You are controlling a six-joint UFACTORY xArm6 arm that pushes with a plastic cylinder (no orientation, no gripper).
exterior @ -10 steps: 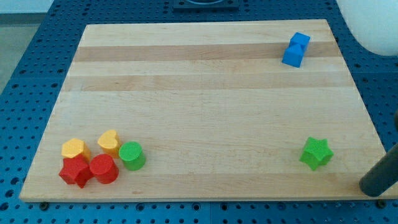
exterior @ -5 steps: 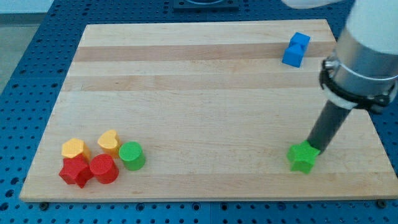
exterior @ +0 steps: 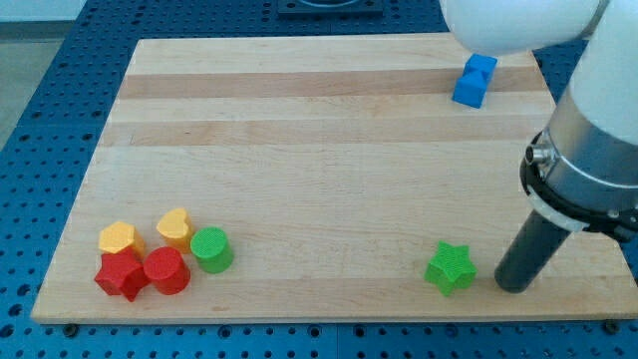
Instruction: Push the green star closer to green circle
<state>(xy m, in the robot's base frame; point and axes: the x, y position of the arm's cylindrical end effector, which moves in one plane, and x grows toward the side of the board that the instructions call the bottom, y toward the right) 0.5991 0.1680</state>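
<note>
No text, label, brand, number or sign can be read anywhere in the camera view. The pale wooden board [exterior: 329,150] shows only its grain, and the small coloured plastic blocks carry no markings. The white arm housing above my tip [exterior: 511,288] looks unmarked, though its surface is partly cut off by the view's edge, so a label there could be hidden.
</note>
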